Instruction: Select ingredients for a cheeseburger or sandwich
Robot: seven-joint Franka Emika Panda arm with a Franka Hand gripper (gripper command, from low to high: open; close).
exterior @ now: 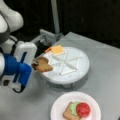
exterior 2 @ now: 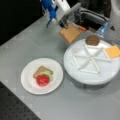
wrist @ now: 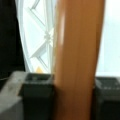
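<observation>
My gripper [exterior: 35,64] is shut on a brown bread slice [exterior: 43,65] and holds it on edge, off the table, beside the rim of the white divided tray [exterior: 75,72]. In the wrist view the bread slice [wrist: 77,57] stands between the two dark fingers [wrist: 37,88]. A front view shows the gripper [exterior 2: 63,24] holding the slice [exterior 2: 70,33] at the tray's upper left. On the tray [exterior 2: 86,75] lie a dark-brown patty [exterior 2: 92,40] and a yellow cheese square [exterior 2: 113,51]. The sandwich on the white plate [exterior 2: 27,77] is bread [exterior 2: 40,70], lettuce [exterior 2: 49,74] and tomato [exterior 2: 43,80].
The tray stands raised on a short base over the grey table [exterior: 107,55]. A small orange piece [exterior 2: 81,28] lies by the tray's far rim. A metal post [exterior: 55,17] and bracket rise behind the tray. Black surroundings border the table.
</observation>
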